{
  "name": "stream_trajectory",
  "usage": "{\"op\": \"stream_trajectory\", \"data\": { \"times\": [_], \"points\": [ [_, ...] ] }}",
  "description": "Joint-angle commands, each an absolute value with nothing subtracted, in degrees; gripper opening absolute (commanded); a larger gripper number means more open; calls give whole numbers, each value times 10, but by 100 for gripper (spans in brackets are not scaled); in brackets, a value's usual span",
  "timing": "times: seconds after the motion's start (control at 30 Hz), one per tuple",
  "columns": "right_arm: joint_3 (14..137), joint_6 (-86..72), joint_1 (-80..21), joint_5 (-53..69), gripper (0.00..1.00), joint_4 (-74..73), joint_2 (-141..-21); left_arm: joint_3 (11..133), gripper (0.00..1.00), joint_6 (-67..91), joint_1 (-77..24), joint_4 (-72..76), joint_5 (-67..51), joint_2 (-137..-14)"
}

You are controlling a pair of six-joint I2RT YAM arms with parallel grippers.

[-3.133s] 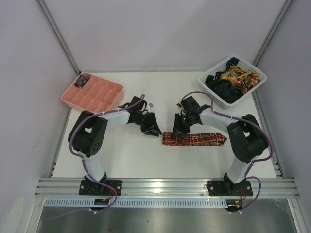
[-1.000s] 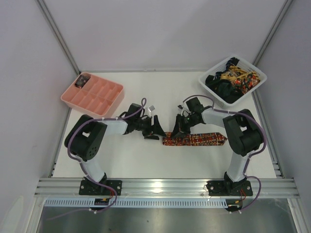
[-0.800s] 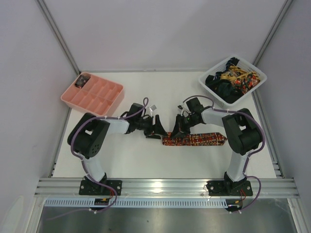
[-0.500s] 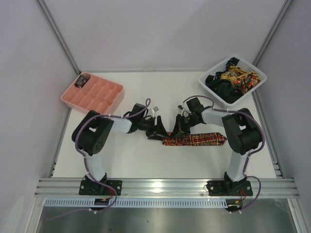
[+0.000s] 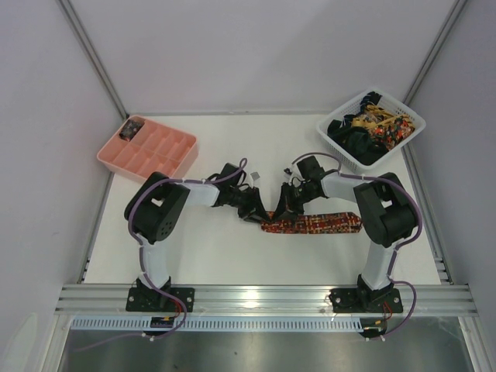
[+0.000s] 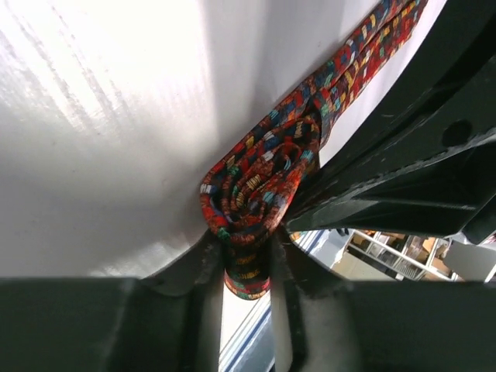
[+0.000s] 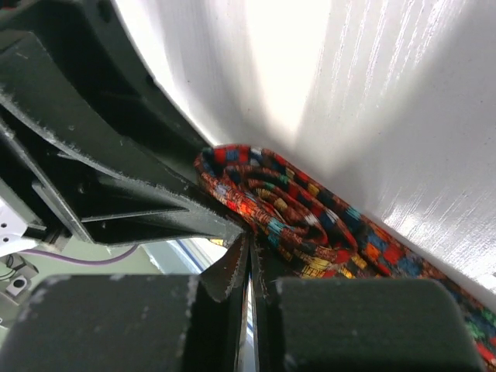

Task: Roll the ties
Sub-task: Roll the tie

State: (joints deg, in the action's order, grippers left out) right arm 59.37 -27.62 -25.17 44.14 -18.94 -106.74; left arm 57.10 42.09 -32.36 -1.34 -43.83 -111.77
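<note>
- tie (image 5: 314, 224): lies flat at the middle of the table (image 5: 217, 256), left end wound into a small coil (image 6: 256, 186).
- left gripper (image 6: 246, 267): fingers clamped on the coil's lower edge.
- right gripper (image 7: 249, 248): fingers closed beside the coil; whether they pinch cloth, cannot tell.
- handling, as judged: roll toward the flat tail, layers tight, edges level.

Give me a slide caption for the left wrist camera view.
Left pincer pinching the rolled end of a red multicoloured patterned fabric necktie on the white table.
</note>
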Motion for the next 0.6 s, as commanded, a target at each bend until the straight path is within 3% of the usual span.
{"op": "stream_trajectory", "data": {
  "times": [0.0, 0.07, 0.37, 0.57],
  "points": [
    [603, -272, -259, 411, 6, -192, -1074, 585, 12, 412, -333, -48, -394, -1131],
    [606, -272, -264, 406, 6, -196, -1075, 586, 0, 410, -334, -58, -377, -1129],
    [629, -259, -270, 387, 7, -235, -1050, 618, 0, 360, -333, -137, -340, -1112],
    [642, -251, -258, 365, 10, -286, -1012, 618, 29, 350, -332, -142, -346, -1107]
  ]
}}
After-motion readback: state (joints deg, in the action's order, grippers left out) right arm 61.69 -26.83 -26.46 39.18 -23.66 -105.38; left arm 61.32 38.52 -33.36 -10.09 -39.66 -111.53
